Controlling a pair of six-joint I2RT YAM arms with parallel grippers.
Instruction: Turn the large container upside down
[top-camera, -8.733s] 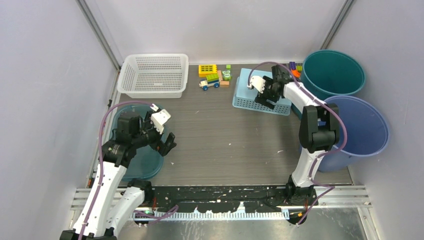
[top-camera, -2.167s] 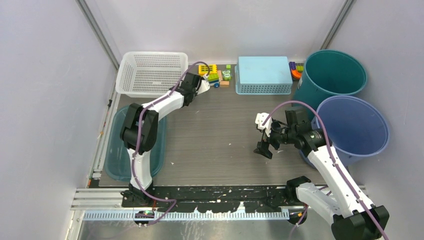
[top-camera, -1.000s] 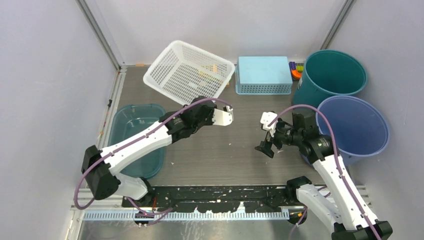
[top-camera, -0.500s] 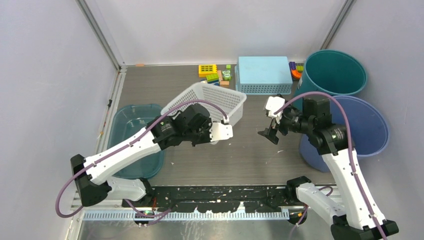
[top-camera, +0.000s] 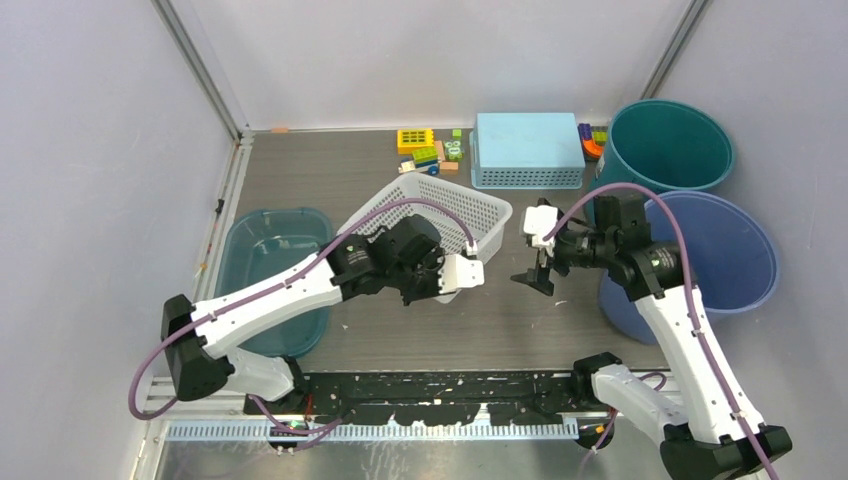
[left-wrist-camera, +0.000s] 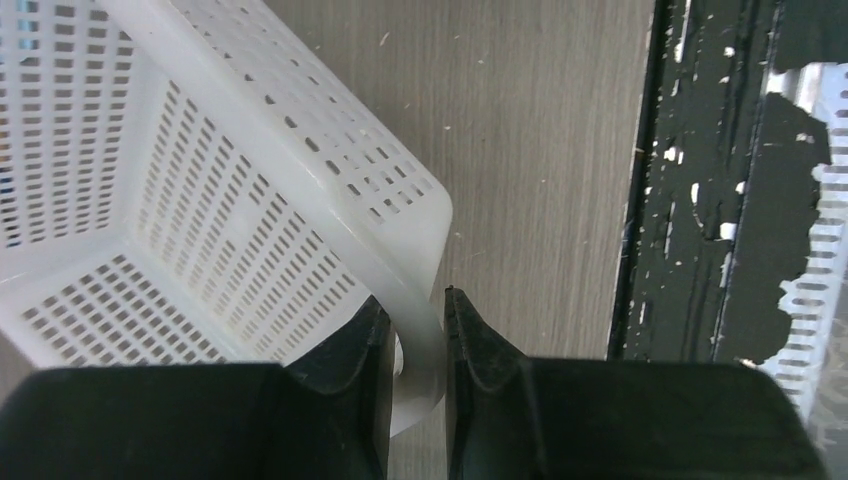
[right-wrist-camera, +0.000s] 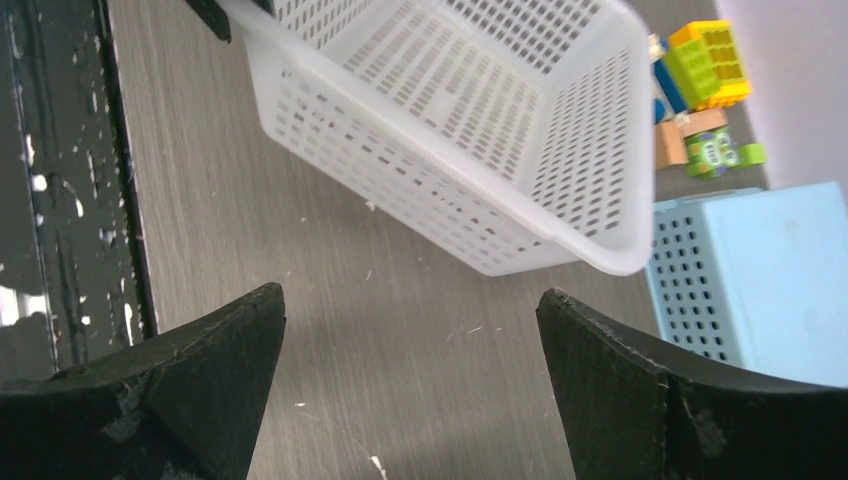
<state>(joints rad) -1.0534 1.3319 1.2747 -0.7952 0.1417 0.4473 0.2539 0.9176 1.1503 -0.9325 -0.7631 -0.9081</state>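
Nearest the arms' edge of the counter, the left arm (top-camera: 290, 290) is reaching in from the near left corner. Its jaws are pinching the rim of the large white perforated plastic basket (top-camera: 440, 215) at one corner, one finger inside and one outside. By my reckoning that corner grip is there to act as a hinge, so the wrist can roll the basket mouth-down. The basket is hanging tilted over the middle of the counter, held corner up and far side dipping. It looks empty. I cannot tell whether its low edge is touching the surface.

Just to its right, the right arm (top-camera: 680, 320) is hovering with its jaws spread wide and gripping nothing. They are near the basket's right end but apart from it. I would guess they are waiting to steady or push that end during the flip.

The grey wood-grain counter (top-camera: 450, 330) is showing small white flecks, and a scuffed black rail (top-camera: 450, 385) is running along its near edge. A translucent teal plastic tub (top-camera: 250, 250) is sitting at the left edge. A round blue plastic bucket (top-camera: 720, 250) is standing at the right edge. Along the far edge are a cluster of coloured toy blocks (top-camera: 420, 145) and a light blue perforated box (top-camera: 527, 140) lying bottom-up. A round teal bucket (top-camera: 665, 145) is filling the far right corner. Plain pale grey walls (top-camera: 450, 60) are closing in three sides.
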